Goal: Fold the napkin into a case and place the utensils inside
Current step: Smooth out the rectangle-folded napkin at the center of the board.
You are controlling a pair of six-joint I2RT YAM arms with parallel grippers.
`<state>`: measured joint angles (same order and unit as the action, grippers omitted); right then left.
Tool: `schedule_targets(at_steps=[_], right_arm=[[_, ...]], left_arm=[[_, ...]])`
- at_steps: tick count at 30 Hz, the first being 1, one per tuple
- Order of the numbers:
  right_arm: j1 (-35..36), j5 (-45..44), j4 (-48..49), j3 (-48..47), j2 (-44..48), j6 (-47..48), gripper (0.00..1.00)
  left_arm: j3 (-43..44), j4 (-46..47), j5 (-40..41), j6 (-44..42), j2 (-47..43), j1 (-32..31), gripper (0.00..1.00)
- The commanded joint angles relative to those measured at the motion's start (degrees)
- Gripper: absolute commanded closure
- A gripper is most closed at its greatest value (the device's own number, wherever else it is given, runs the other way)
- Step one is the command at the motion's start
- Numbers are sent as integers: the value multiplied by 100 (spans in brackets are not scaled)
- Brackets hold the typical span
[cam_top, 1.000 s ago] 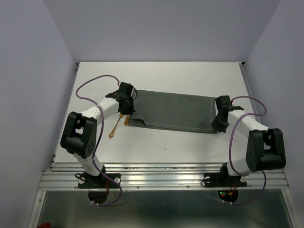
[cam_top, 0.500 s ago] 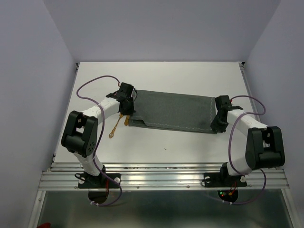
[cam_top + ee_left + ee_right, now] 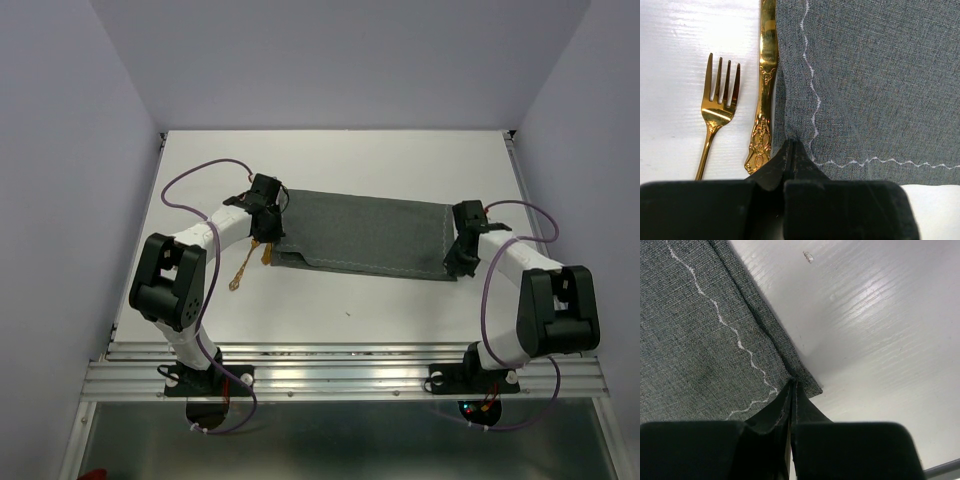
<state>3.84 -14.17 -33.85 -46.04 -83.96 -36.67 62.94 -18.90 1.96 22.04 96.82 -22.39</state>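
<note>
1. Left gripper [image 3: 791, 147], jaws pressed together on the near-left corner of the napkin [image 3: 365, 232]: we judge the thin pinch may slip, or drag cloth over the knife [image 3: 766, 75] just beside its left edge.
2. Right gripper [image 3: 792, 385] likewise pinches the near-right corner; an uneven pull would skew the fold.
3. We count one fork [image 3: 719, 100], one knife, one napkin at the middle of the tabletop [image 3: 400, 160], two grippers.

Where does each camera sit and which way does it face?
Top external: fixed above and behind the bases, looking down the table; left arm, right arm, napkin between them.
Left wrist: on the left arm, looking down past its shut left tool at the napkin's corner, fork and knife.
Right wrist: on the right arm, looking down past the shut right tool at the napkin's other end.
Shared: both wrist views show the napkin's stitching.
</note>
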Motion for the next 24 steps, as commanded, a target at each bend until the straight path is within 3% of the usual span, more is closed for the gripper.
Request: schedule_targets(at_steps=[1, 24], right_arm=[[21, -217, -8, -133, 327, -7, 99], [21, -1035, -527, -863, 1058, -86, 99]], left_arm=[[43, -70, 24, -77, -110, -11, 100], [343, -334, -494, 37, -550, -11, 100]])
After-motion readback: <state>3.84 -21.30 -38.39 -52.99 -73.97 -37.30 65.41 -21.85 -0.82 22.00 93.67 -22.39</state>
